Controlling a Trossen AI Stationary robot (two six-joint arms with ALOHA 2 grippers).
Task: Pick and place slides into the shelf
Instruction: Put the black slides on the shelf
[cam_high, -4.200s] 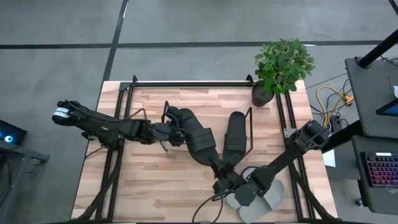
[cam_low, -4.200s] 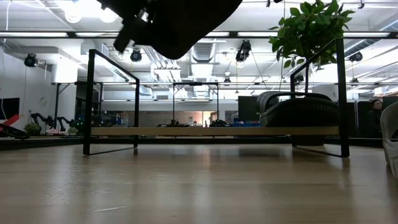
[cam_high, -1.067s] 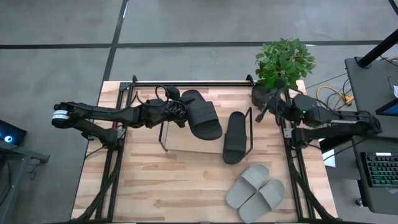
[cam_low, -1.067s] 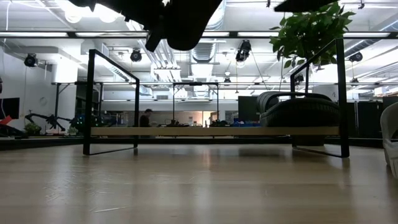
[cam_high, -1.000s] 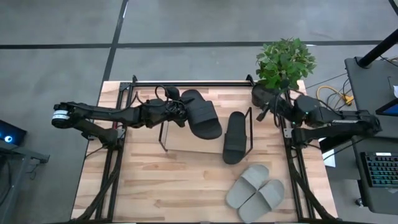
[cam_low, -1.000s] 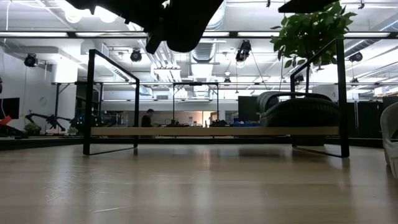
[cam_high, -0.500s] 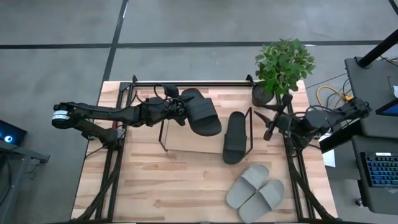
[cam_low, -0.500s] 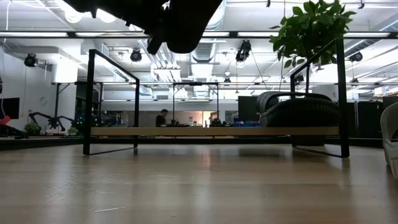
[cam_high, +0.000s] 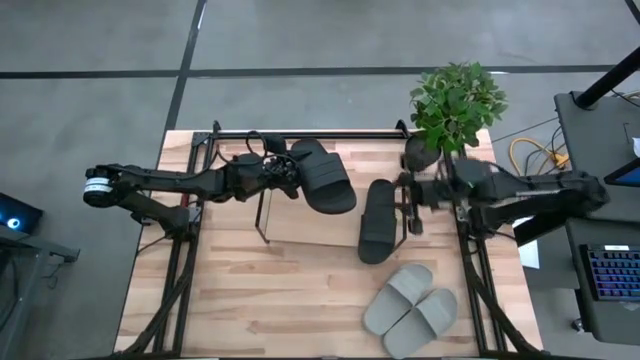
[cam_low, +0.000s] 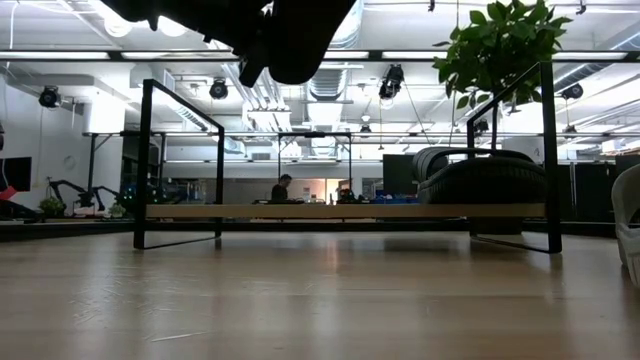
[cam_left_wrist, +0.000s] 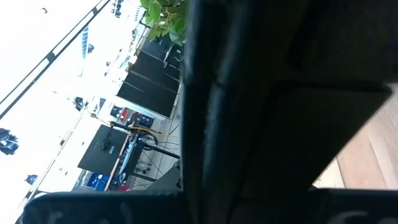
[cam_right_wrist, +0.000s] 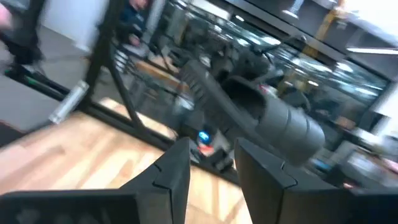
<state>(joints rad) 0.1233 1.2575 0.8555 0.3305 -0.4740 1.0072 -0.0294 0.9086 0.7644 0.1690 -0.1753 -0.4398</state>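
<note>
Light wood tabletop stands on a grey floor, with a potted plant at its far right corner and a large black rail frame along its far edge. Beyond it, the low view shows a workshop room with a person far back.

Shelf: positioned at the middle of the tabletop; light wood board with thin black wire end frames.

Black slide on shelf: rests at the right end of the board, just inside the right wire frame. In the low view it sits on the board at that end.

Held black slide: raised above the far left part of the shelf and tilted. In the low view it hangs at the upper edge of the picture, well above the board.

Left tool: clenched on the near end of the held black slide, with the arm reaching in from the left edge of the tabletop.

Right tool: located just beside the right wire frame and the black slide on shelf. In the right wrist view its fingers stand apart with nothing between them; released.

Grey slides: one pair, side by side and touching, on the tabletop near its front right, well apart from the shelf
</note>
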